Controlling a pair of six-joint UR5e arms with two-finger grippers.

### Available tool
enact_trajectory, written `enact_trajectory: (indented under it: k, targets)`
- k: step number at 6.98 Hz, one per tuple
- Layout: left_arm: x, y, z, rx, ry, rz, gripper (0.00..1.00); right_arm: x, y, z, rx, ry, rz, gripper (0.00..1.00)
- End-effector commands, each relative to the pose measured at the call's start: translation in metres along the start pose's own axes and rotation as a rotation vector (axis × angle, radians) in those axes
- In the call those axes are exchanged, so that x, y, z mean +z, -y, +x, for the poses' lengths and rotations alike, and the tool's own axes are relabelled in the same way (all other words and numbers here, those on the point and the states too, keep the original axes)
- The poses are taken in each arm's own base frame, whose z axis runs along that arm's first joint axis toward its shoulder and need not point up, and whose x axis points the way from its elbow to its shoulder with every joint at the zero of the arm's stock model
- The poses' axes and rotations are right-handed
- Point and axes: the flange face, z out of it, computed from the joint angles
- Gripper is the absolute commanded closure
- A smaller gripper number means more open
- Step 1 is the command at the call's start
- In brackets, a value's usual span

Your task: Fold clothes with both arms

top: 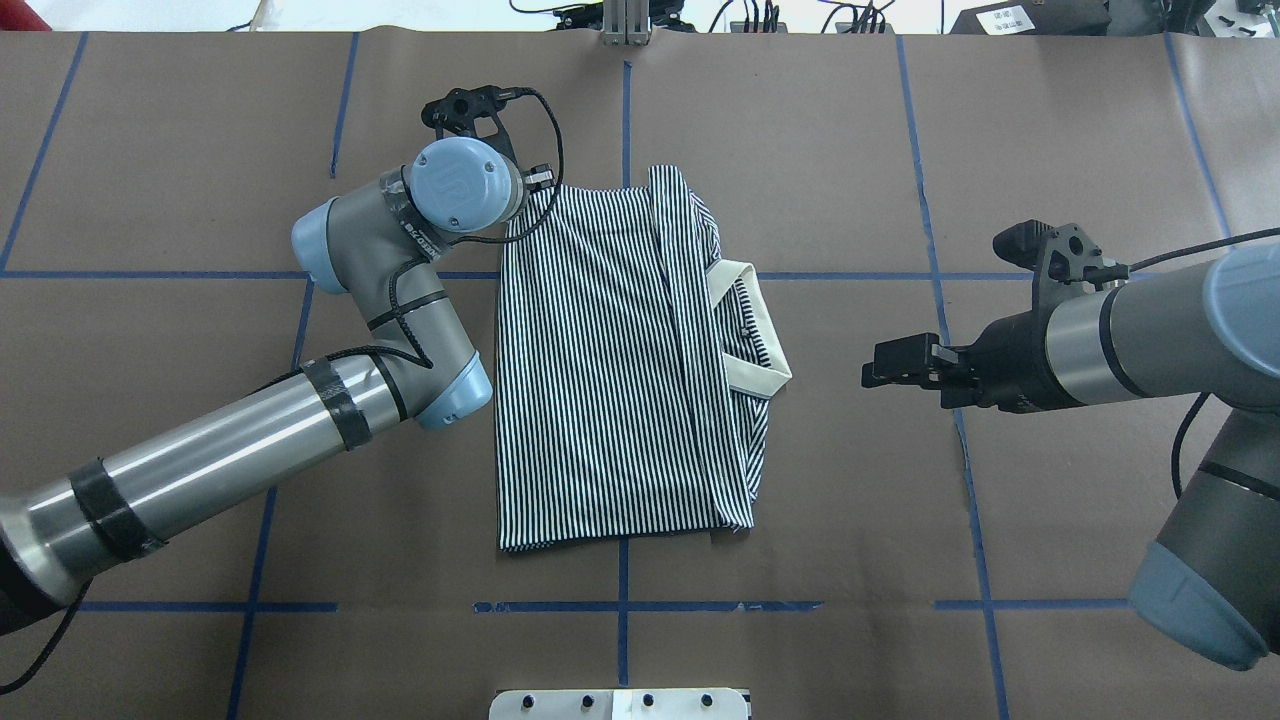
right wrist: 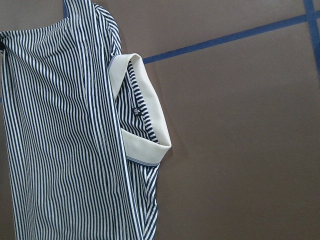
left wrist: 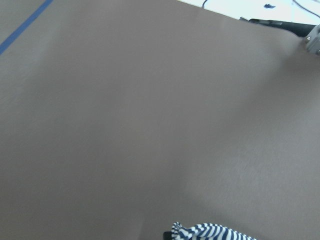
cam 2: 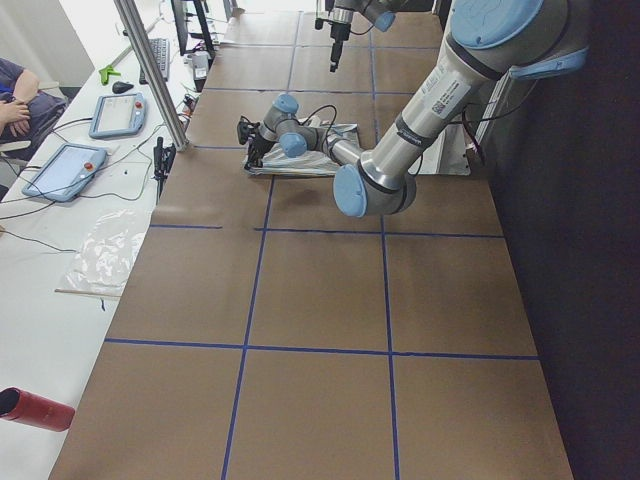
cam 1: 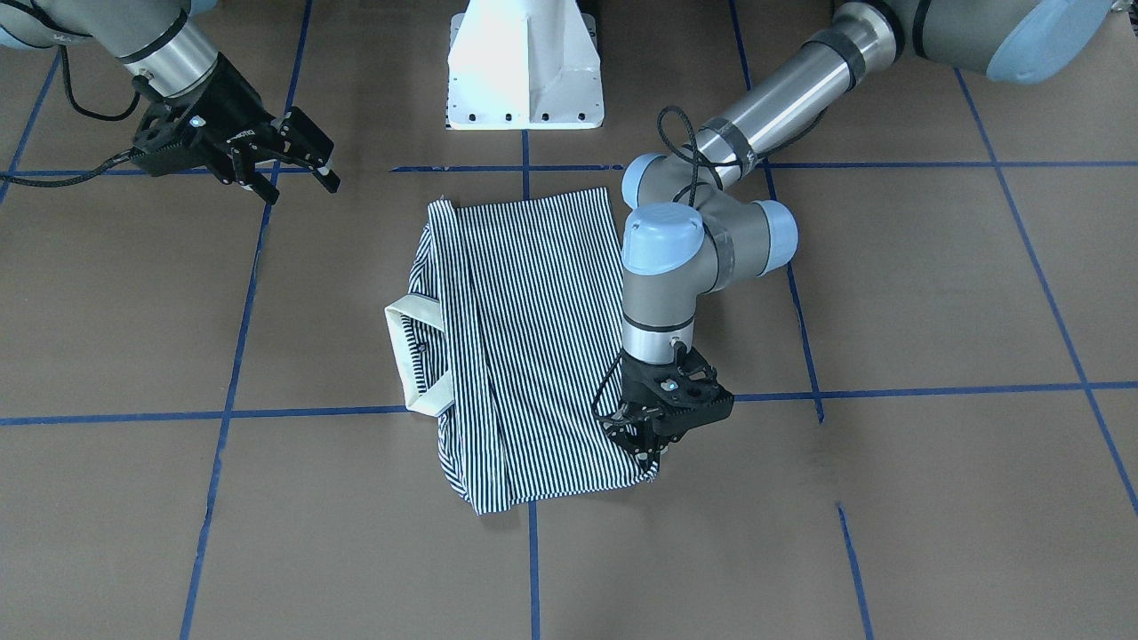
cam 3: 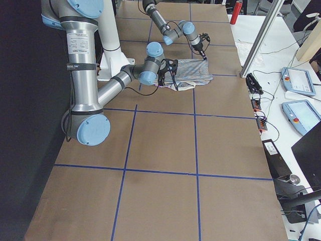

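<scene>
Exterior front-facing: on a brown paper-covered worktop (cam 1: 933, 293) gridded with blue tape lines (cam 1: 311, 413), a thin-striped navy-and-white short-sleeved polo shirt (cam 1: 533, 338), folded lengthwise at the middle, plain cream collar (cam 1: 418, 356) jutting toward the robot's right. Behind it, apart, a white pedestal base (cam 1: 524, 71). Grey jointed left arm (cam 1: 685, 258) with light-blue caps bent down beside the shirt's edge. Black left gripper (cam 1: 653, 455) angled down at the near corner, jaws clenched on the cloth there. Black right gripper (cam 1: 298, 182) hovering well apart, angled down, jaws spread wide, holding nothing.

Overhead exterior: left wrist hiding the shirt's far left corner. Right gripper angled down, aimed at the collar, near yet apart.

Exterior left: along the worktop a white side table (cam 2: 40, 285) bearing two grey tablet-like pendants (cam 2: 65, 170) and a red cylinder (cam 2: 30, 408), plus an upright metal post (cam 2: 152, 75). At the edge, a seated person's arm (cam 2: 15, 110).

Exterior right: grey right arm (cam 3: 118, 83) large and near, forearm reaching toward the collar end.

Left wrist-mounted: bare worktop, a pinch of striped cloth at the bottom edge.

Right wrist-mounted: collar open, small dark label (right wrist: 136, 111) inside.
</scene>
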Motion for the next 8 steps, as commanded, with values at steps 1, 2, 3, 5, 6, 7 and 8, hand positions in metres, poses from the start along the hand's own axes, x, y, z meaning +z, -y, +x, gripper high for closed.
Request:
enact_trajectory:
  k: [1, 2, 3, 5, 6, 7, 8]
  targets:
    - [0.006, 0.007, 0.020, 0.051, -0.043, 0.039, 1.00, 0.001, 0.003, -0.001, -0.001, 0.002, 0.007, 0.00]
    - [0.007, 0.010, 0.033, 0.048, -0.072, 0.047, 1.00, 0.002, 0.004, -0.002, -0.002, 0.001, 0.010, 0.00]
    - [0.013, 0.008, 0.029, 0.047, -0.079, 0.051, 0.98, 0.003, 0.004, -0.001, -0.001, -0.002, 0.011, 0.00]
    - [0.013, 0.017, 0.027, 0.085, -0.077, 0.065, 0.00, 0.004, 0.006, 0.000, -0.002, -0.005, 0.023, 0.00]
    - [0.009, 0.050, 0.018, 0.078, -0.073, 0.088, 0.00, 0.004, 0.007, -0.003, -0.003, -0.007, 0.032, 0.00]
    - [0.002, 0.091, 0.005, 0.096, -0.079, 0.089, 0.00, 0.011, 0.012, -0.008, -0.002, -0.010, 0.036, 0.00]
    - [-0.010, 0.110, -0.006, 0.090, -0.107, 0.012, 0.00, 0.025, 0.019, -0.013, 0.000, -0.018, 0.035, 0.00]
